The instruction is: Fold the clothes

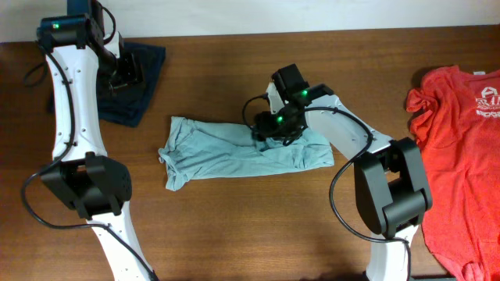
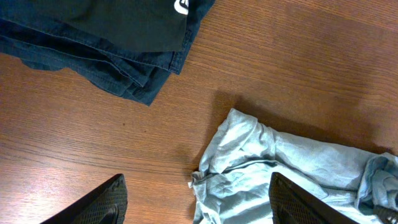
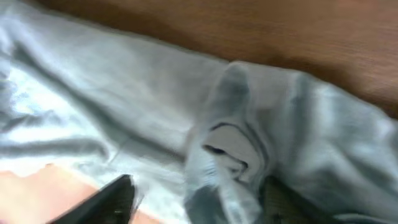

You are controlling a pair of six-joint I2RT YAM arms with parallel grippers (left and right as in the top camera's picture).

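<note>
Your left arm (image 1: 74,101) rises from its base at the near left corner of the table (image 1: 234,234) and stretches straight to the far left, its wrist bent down over a folded pile of dark navy garments (image 1: 141,86). Its jaws are wide open with nothing in them. In the left wrist view the two dark fingers (image 2: 109,199) stand well apart at the bottom edge, above bare wood and the crumpled left end of the pale blue-grey T-shirt (image 1: 226,148). Your right arm (image 1: 351,133) comes up from the near right, bends at the elbow and reaches left and down, so its wrist sits low over the right half of that shirt. Its jaws also stand apart, with a raised fold of the shirt (image 3: 230,143) between the fingers (image 3: 115,199). That view is blurred, so you cannot tell whether they touch the cloth. The shirt lies bunched in a long strip across the middle of the table. The red T-shirt (image 1: 453,156) is spread out at the right edge, close beside your right arm. Its white print (image 1: 488,97) is too small to read. A white mark (image 2: 181,5) on the dark pile is cut off by the frame edge and unreadable.
</note>
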